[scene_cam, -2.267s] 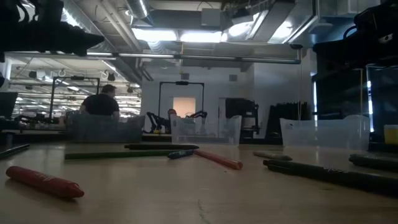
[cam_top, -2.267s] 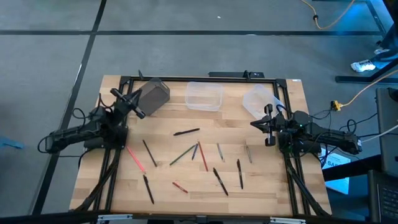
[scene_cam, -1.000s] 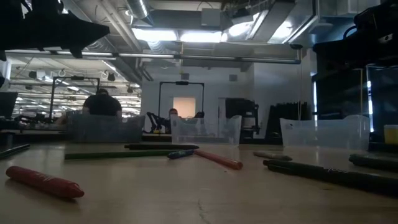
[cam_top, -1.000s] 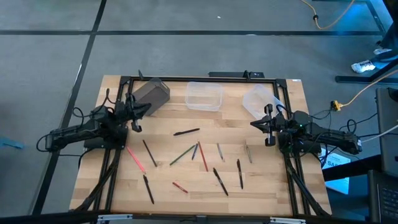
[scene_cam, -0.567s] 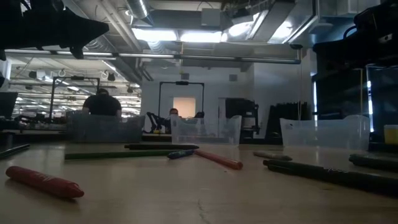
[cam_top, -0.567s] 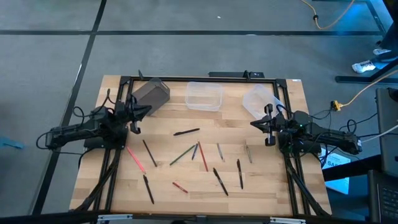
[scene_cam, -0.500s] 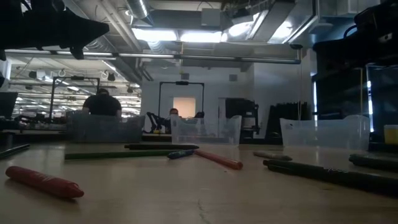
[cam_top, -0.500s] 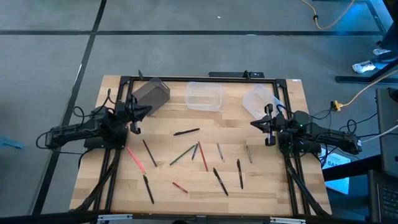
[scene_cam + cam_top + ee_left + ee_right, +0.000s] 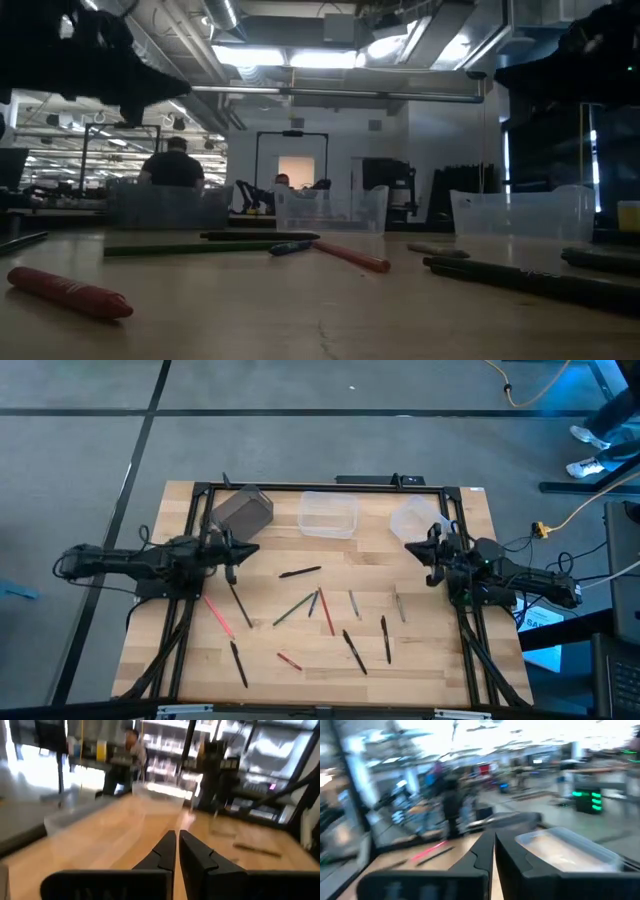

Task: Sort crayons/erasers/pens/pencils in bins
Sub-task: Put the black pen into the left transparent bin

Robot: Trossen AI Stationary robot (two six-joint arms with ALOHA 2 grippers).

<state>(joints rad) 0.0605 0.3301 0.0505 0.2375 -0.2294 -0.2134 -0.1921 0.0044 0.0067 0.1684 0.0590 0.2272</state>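
Observation:
About a dozen thin sticks lie flat on the wooden table (image 9: pixel 450 660): a black one (image 9: pixel 300 572), a green one (image 9: pixel 293 609), a red one (image 9: pixel 327 612), a pink one (image 9: pixel 219 614) and others nearer the front. Along the far edge stand the bins: a grey box (image 9: pixel 245 510), a clear squarish tub (image 9: pixel 328 514) and a clear rounded tub (image 9: pixel 418 520). My left gripper (image 9: pixel 240 550) hovers shut at the left, pointing level toward the table's right, just near of the grey box. My right gripper (image 9: pixel 412 548) hovers shut at the right, beside the rounded tub. Both hold nothing.
A black metal frame (image 9: pixel 320 486) runs round the table's edge and beside both arms. In the low view a red crayon (image 9: pixel 70 292) lies nearest, with dark pens (image 9: pixel 530 280) at the right. A person (image 9: pixel 175 165) sits in the room beyond the table.
My left gripper has swung away from the grey box toward the table's right, come out over the table and sunk a little, rolling as it went. My right gripper has stayed in place and rolled about its own line. Both have stayed shut. No stick has moved.

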